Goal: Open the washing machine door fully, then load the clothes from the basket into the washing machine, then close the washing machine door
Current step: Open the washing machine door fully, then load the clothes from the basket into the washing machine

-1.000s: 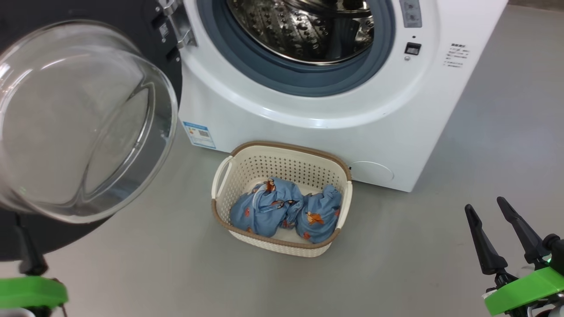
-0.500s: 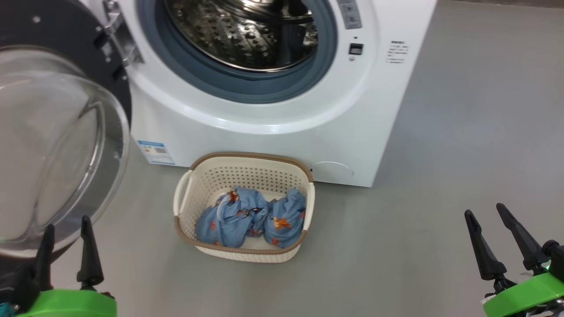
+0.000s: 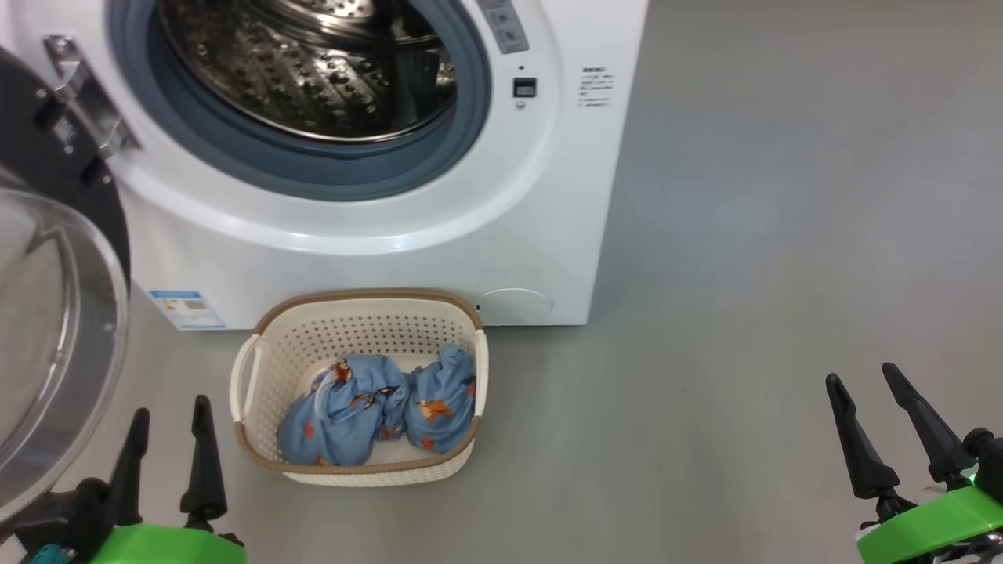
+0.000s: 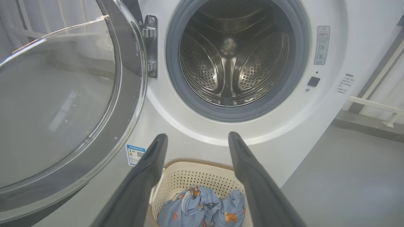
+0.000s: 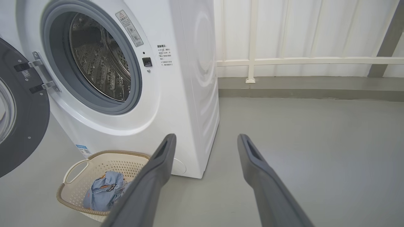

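Observation:
The white washing machine (image 3: 376, 266) stands open, its steel drum (image 3: 305, 63) bare. Its black door (image 3: 55, 329) with the glass bowl window hangs wide at the left, also seen as the door (image 4: 63, 104) in the left wrist view. On the floor in front sits the cream basket (image 3: 258, 368) holding two light blue printed clothes (image 3: 376, 411). My left gripper (image 3: 168, 419) is open, just left of the basket and near the door's lower edge. My right gripper (image 3: 862, 384) is open over bare floor, far right of the basket. The basket (image 5: 79, 170) lies lower left in the right wrist view.
Grey floor (image 3: 744, 274) spreads to the right of the machine. A white railing and curtain wall (image 5: 300, 60) run behind it. A blue label (image 3: 186, 309) marks the machine's lower front, beside the door.
The head camera has swung right, so machine, door and basket slid left in view. My left gripper has moved right to beside the basket. The right gripper has moved further from the basket.

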You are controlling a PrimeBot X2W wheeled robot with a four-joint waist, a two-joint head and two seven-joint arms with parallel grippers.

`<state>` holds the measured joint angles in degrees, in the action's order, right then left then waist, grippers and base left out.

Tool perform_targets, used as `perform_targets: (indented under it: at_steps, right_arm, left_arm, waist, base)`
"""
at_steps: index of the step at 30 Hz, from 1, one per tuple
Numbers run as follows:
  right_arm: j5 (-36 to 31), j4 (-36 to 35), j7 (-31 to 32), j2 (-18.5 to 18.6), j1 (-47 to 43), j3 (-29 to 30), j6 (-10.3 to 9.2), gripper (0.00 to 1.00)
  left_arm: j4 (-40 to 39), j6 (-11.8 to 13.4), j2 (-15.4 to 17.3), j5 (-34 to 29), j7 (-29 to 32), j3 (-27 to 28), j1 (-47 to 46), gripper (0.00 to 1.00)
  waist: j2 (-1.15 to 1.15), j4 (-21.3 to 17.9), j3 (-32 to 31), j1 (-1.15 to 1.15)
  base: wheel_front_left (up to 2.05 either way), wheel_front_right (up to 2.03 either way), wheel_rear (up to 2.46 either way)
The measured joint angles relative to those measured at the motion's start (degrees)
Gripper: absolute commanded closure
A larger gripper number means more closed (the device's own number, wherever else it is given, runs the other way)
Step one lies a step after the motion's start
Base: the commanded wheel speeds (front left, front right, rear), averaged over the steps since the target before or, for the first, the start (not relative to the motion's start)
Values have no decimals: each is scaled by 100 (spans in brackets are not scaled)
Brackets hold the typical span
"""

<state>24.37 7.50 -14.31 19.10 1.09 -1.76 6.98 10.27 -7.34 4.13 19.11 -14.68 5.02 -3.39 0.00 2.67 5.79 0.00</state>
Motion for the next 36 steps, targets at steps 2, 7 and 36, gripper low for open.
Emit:
perform_targets:
  at_steps: [2, 7, 36]
  right_arm:
    - [0, 4, 0, 0, 0, 1, 0, 0]
    - [0, 14, 0, -8, -1, 4, 0, 0]
    - [0, 4, 0, -93, -2, 71, 0, 0]
  left_arm:
    - [-8, 0, 0, 76, 0, -77, 8, 0]
    - [-37, 0, 33, 134, 0, -223, 172, 0]
    - [-98, 0, 148, 238, 0, -421, 248, 0]
  waist:
    - [0, -95, -18, 0]
    - [0, -274, -64, 0]
    - [0, -446, -10, 0]
  base:
    - [0, 0, 0]
    - [0, 0, 0]
    - [16, -18, 2]
